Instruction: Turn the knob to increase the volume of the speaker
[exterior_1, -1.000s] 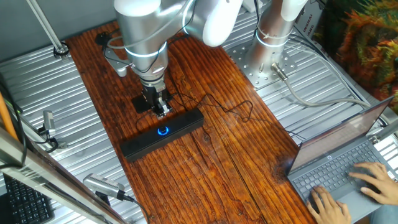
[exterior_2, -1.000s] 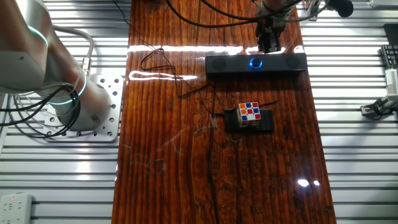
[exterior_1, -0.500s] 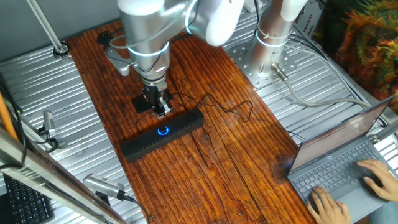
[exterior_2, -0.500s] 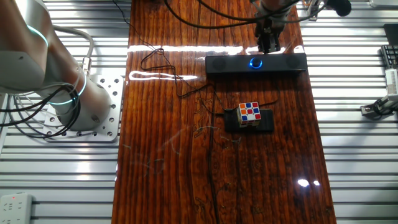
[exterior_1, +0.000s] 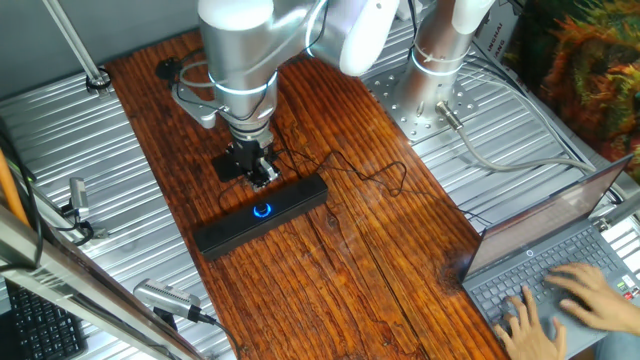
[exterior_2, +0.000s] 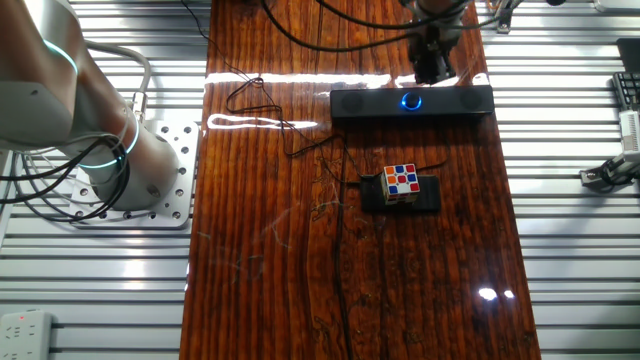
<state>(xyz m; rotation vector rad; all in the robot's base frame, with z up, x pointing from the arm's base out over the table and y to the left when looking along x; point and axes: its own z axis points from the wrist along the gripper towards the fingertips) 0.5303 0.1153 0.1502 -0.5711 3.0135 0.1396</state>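
The speaker (exterior_1: 262, 213) is a long black bar lying across the wooden table, also seen in the other fixed view (exterior_2: 412, 102). Its knob (exterior_1: 262, 210) glows with a blue ring at the middle of the bar (exterior_2: 409, 100). My gripper (exterior_1: 259, 176) points down just behind the speaker, close above the knob and a little to one side of it (exterior_2: 432, 74). Its two fingers stand a small gap apart and hold nothing. It does not touch the knob.
A multicoloured cube (exterior_2: 401, 181) sits on a small black pad (exterior_2: 425, 197) in front of the speaker. A thin black cable (exterior_2: 262, 100) loops over the table. A person types on a laptop (exterior_1: 545, 265) at the table's edge. The arm's base (exterior_2: 110, 160) stands beside the table.
The arm has turned slightly, the gripper staying just behind the knob. The person's hands moved on the laptop.
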